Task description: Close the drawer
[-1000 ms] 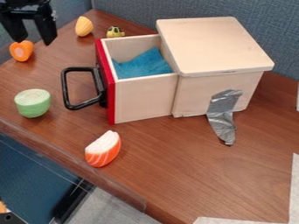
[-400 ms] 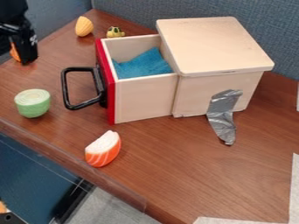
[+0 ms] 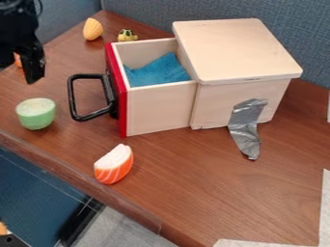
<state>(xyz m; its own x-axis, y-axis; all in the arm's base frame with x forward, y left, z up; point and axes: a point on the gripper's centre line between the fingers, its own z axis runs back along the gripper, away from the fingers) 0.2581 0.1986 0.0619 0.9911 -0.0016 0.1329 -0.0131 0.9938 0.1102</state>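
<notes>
looks like an office, with cloth partition (image 3: 193,8) and wood-grain desk (image 3: 193,178).

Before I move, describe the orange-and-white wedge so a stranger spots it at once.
Find the wooden box with its red-fronted drawer open. In the picture, below the drawer lies an orange wedge with white top and stripes, unlike the round green piece.

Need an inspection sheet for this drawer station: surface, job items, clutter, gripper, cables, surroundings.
Surface: brown wood-grain table.
Job items: drawer open, blue cloth inside; black handle on red front; silver tape on box side and table.
Clutter: green toy, orange-white wedge, yellow toy, small yellow-black toy, orange piece partly hidden.
Gripper: black gripper upper left, apart from handle.
Cables: possible thin one beside arm.
Surroundings: blue-grey partition behind.
</notes>
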